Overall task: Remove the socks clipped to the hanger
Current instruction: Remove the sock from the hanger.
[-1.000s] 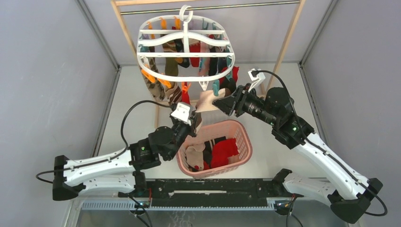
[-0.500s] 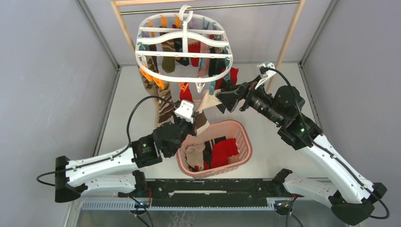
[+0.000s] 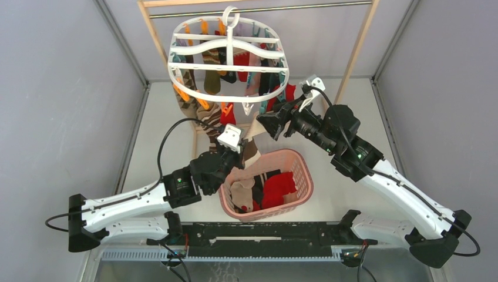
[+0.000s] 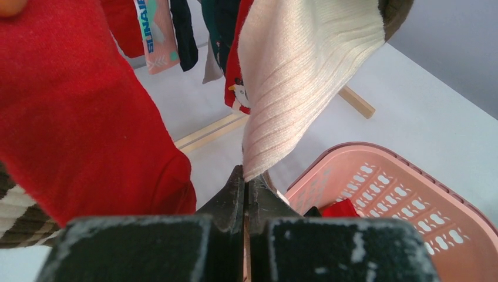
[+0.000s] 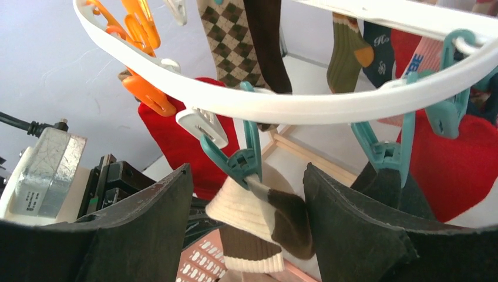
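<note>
Over the counter at 12 o'clock, the hanger carries socks, many half hidden under its bars.
At 6 o'clock sits a pink basket. The right claw, spread, flanks the teal clip that grips a cream sock. The left claw, pressed together, pinches that sock's lower edge; the sock's top is cut off in the left wrist view.

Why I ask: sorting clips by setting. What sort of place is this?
Probably a robotics test cell staged as laundry: plain grey panel walls, a white plastic oval drying hanger on a wooden-framed rail, a pink plastic lattice basket.
</note>
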Controlling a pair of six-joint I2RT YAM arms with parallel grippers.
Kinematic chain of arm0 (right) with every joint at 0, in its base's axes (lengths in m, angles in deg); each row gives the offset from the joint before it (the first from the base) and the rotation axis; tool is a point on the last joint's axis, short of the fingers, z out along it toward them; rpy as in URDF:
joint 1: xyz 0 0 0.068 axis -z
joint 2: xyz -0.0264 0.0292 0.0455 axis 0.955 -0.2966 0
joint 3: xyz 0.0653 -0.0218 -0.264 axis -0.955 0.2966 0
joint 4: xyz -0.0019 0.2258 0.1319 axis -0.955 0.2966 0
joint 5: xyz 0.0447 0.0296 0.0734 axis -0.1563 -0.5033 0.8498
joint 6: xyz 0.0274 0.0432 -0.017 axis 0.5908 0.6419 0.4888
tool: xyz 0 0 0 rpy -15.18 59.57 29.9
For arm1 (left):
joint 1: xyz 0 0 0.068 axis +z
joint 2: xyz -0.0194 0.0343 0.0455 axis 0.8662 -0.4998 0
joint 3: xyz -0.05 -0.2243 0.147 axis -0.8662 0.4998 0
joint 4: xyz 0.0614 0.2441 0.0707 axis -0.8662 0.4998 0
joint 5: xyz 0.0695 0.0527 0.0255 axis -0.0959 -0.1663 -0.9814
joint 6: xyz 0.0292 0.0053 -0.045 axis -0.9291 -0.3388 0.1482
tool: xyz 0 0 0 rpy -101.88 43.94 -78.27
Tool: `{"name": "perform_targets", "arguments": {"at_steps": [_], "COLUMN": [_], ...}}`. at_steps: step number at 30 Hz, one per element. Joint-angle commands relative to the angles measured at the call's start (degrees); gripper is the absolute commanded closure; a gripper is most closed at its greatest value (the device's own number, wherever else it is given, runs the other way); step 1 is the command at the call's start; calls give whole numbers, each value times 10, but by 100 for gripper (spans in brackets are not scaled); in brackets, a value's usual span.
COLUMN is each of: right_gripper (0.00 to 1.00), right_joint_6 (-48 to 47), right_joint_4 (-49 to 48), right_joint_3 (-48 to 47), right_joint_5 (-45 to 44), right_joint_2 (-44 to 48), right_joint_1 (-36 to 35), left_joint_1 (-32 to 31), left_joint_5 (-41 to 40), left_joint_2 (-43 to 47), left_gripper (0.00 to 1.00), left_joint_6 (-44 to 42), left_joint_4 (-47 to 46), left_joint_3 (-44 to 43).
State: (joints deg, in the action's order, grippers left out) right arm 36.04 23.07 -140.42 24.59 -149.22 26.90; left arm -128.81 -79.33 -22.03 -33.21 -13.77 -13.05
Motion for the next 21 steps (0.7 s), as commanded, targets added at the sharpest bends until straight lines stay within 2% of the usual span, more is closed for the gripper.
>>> {"name": "perform_targets", "arguments": {"at_steps": [1, 7, 14, 21], "right_gripper": [25, 27, 36, 40], "right_joint_6": [-32, -46, -44, -38], "right_joint_4": [-62, -80, -101, -116], "right_joint_3": [-26, -25, -25, -26], "right_joint_5": [-18, -21, 2, 24], "right_joint_2": [0, -9, -19, -23], "right_joint_1": [-8, -7, 9, 22], "left_joint_1": [6, 6, 7, 7], "left_joint_5": [12, 15, 18, 22], "left_joint_2": [3, 8, 15, 16], "left_gripper": [100, 100, 100, 100], "left_joint_6": [11, 14, 16, 16], "left_joint_4": [-7, -9, -10, -10], "left_joint_3": [-40, -33, -26, -25]}}
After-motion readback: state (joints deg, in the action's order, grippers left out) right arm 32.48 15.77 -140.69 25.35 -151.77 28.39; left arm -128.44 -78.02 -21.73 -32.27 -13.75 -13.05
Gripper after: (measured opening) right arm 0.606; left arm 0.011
